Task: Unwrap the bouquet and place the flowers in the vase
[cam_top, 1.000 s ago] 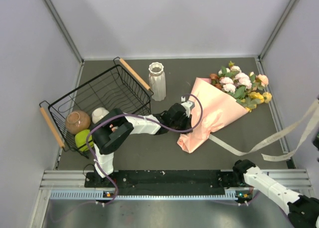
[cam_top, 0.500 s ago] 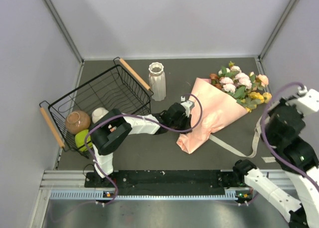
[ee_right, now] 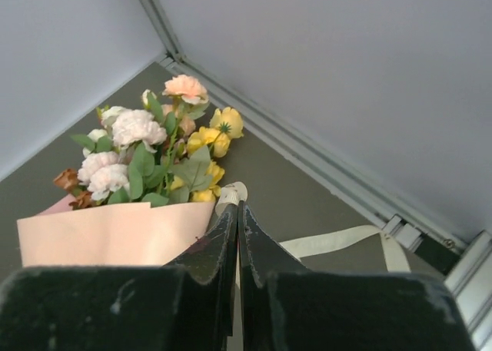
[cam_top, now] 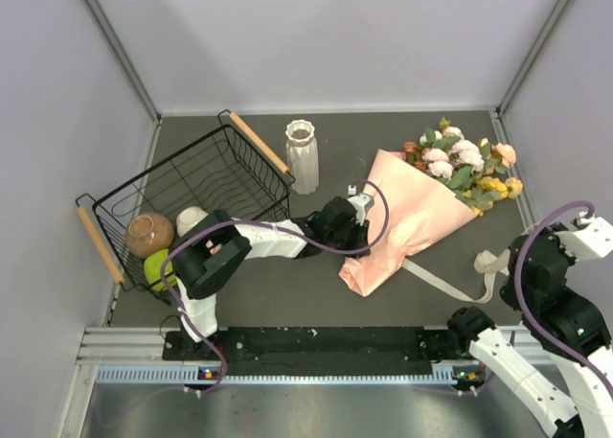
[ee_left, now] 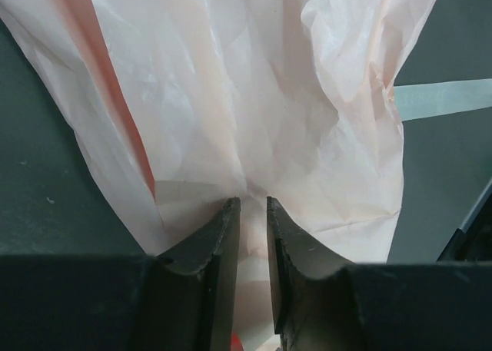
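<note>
From above, the bouquet (cam_top: 412, 218) lies on its side on the table (cam_top: 287, 294). Its blooms point toward two o'clock and the cone's tip toward seven. The flowers (cam_top: 465, 160) are all bunched inside the salmon paper (cam_top: 402, 227). The vase (cam_top: 302, 155) stands upright and empty at about twelve o'clock, well apart from the blooms, just beside the wire basket (cam_top: 251, 143). The ribbon (cam_top: 445, 285) no longer binds the cone: it trails loose across the table toward four o'clock, and its end rises to the right gripper (cam_top: 517, 258). The left gripper (cam_top: 364, 232) sits at the cone's nine-o'clock edge.

At the left wrist, the left gripper (ee_left: 252, 228) shows its jaws a narrow slit apart, with a fold of paper (ee_left: 254, 97) in the gap. Whether they pinch that fold I cannot tell. The ribbon (ee_left: 442, 99) lies flat at two o'clock.

At the right wrist, the right gripper (ee_right: 237, 213) has its jaws pressed together, and the ribbon's (ee_right: 338, 240) looped end at their tips looks pinched. The flowers (ee_right: 146, 155) sit at ten o'clock above the paper (ee_right: 108, 232).

By my judgement the untying is done. What is left is opening the paper, freeing the stems and setting every flower in the vase.
</note>
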### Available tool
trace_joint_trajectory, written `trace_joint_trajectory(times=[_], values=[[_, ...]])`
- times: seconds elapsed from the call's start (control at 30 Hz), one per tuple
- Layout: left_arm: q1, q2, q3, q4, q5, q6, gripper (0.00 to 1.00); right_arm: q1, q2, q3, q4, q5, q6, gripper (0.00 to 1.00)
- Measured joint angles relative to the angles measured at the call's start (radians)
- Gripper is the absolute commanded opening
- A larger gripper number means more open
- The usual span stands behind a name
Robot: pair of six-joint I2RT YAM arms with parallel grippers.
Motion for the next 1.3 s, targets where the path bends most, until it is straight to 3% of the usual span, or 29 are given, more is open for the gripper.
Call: trace_joint_trajectory(times=[0.2,0.33,0.37,0.53,0.7,0.83,1.1,1.2,1.3], values=[[0.0,-0.068,-0.017,-0.006,0.03,0.005,0.53,0.0,-0.018,-0.029,-0.125,-0.049,0.267,0.27],[0.001,-0.146,-0.027,-0.011,0.063,0.008,0.67,0.0,-0.073,-0.053,-0.203,-0.053,0.36,0.56],[0.001,-0.166,-0.027,-0.011,0.069,0.009,0.77,0.0,-0.083,-0.051,-0.217,-0.051,0.373,0.63],[0.005,-0.237,-0.013,-0.03,0.086,0.02,0.91,0.0,-0.092,-0.041,-0.264,-0.049,0.402,0.72],[0.018,-0.24,0.011,-0.064,0.072,0.032,0.96,0.0,-0.087,-0.004,-0.241,-0.102,0.36,0.73],[0.048,-0.24,0.011,-0.108,0.042,0.03,0.97,0.0,-0.051,-0.008,-0.144,-0.238,0.245,0.74],[0.074,-0.24,0.009,-0.11,0.057,0.004,0.88,0.0,0.171,-0.048,-0.02,-0.504,0.165,0.74],[0.073,-0.24,0.008,-0.104,0.059,0.001,0.81,-0.007,0.233,-0.115,0.018,-0.593,0.206,0.67],[0.073,-0.238,0.008,-0.104,0.073,-0.005,0.74,-0.092,0.286,-0.217,0.071,-0.753,0.249,0.4]])
